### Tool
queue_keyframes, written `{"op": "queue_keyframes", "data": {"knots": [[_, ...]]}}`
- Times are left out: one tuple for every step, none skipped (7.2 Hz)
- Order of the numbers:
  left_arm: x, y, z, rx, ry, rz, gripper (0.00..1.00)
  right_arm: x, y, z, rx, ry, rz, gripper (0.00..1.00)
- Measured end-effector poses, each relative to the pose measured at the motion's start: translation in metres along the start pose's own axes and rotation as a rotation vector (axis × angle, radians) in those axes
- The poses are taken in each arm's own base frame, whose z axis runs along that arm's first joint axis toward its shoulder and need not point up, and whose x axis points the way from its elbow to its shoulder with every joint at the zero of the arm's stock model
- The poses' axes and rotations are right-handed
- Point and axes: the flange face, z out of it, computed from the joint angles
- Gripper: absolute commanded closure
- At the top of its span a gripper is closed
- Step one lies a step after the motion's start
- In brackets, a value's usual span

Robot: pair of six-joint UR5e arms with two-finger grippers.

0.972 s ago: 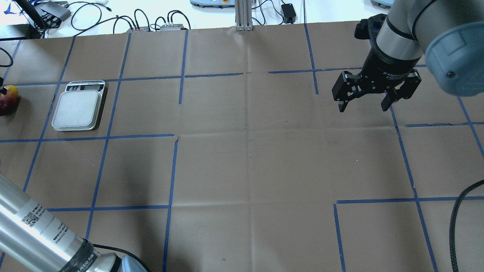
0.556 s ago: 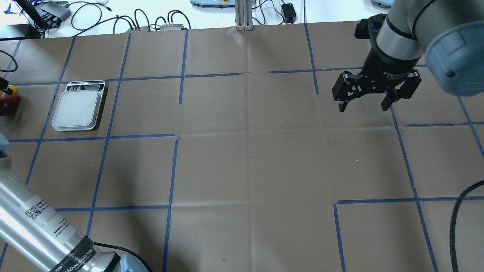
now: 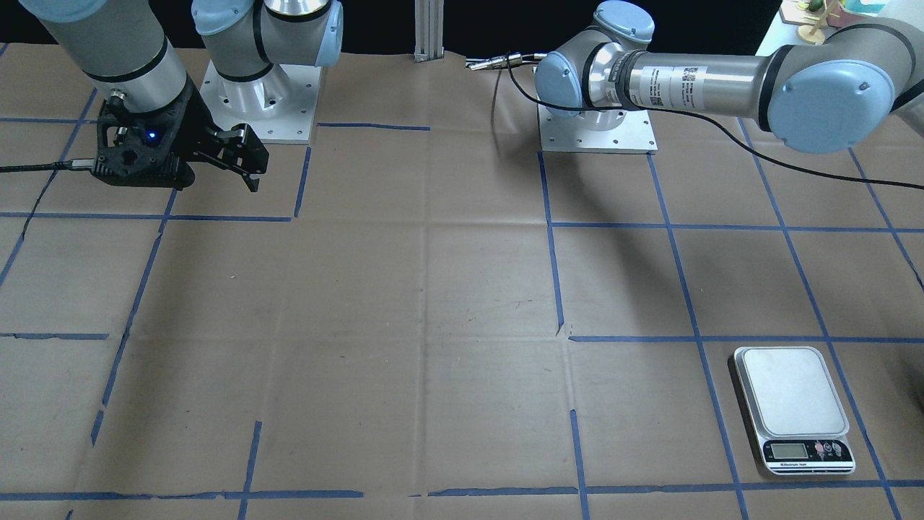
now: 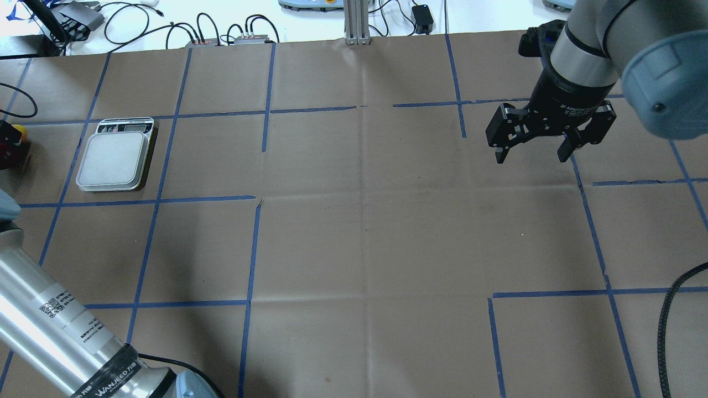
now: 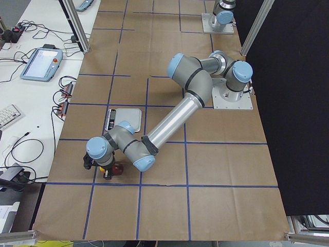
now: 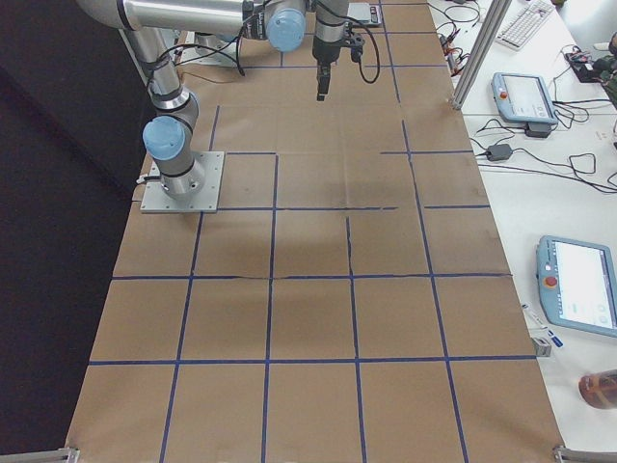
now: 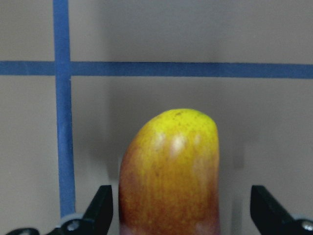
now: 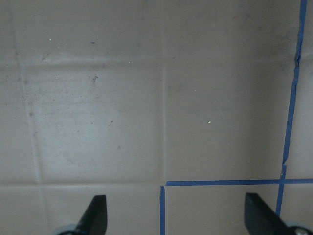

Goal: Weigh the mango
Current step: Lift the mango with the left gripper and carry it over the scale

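The mango (image 7: 171, 171) lies on the brown paper, its yellow tip away from the camera and its red end near it. My left gripper (image 7: 178, 215) is open, one finger on each side of the fruit with a gap to both. In the overhead view the mango (image 4: 12, 153) sits at the far left edge, partly covered by that gripper. It also shows in the exterior left view (image 5: 118, 168). The scale (image 4: 113, 157) stands empty just right of it, display at the far end. My right gripper (image 4: 531, 155) is open and empty, hovering at the far right.
Blue tape lines divide the table's brown paper (image 4: 365, 221). Cables and small boxes (image 4: 221, 33) lie beyond the far edge, beside an aluminium post (image 4: 357, 22). My left forearm (image 4: 50, 326) crosses the near left corner.
My left arm has moved and its gripper has come down over the mango, which now shows less at the overhead view's left edge. The right arm and the scale have not moved.
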Motion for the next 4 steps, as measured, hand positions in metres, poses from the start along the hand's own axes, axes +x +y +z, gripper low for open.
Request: {"op": "queue_keyframes", "data": {"knots": [[0.001, 0.001, -0.003, -0.011, -0.003, -0.003, 0.86, 0.0, 0.0, 0.0, 0.0, 0.0, 0.0, 0.0], [0.01, -0.003, -0.015, -0.014, -0.006, 0.005, 0.86, 0.0, 0.0, 0.0, 0.0, 0.0, 0.0, 0.0], [0.035, -0.012, -0.037, -0.015, -0.005, 0.033, 0.88, 0.0, 0.0, 0.0, 0.0, 0.0, 0.0, 0.0], [0.077, -0.022, -0.063, -0.021, 0.001, 0.069, 0.9, 0.0, 0.0, 0.0, 0.0, 0.0, 0.0, 0.0]]}}
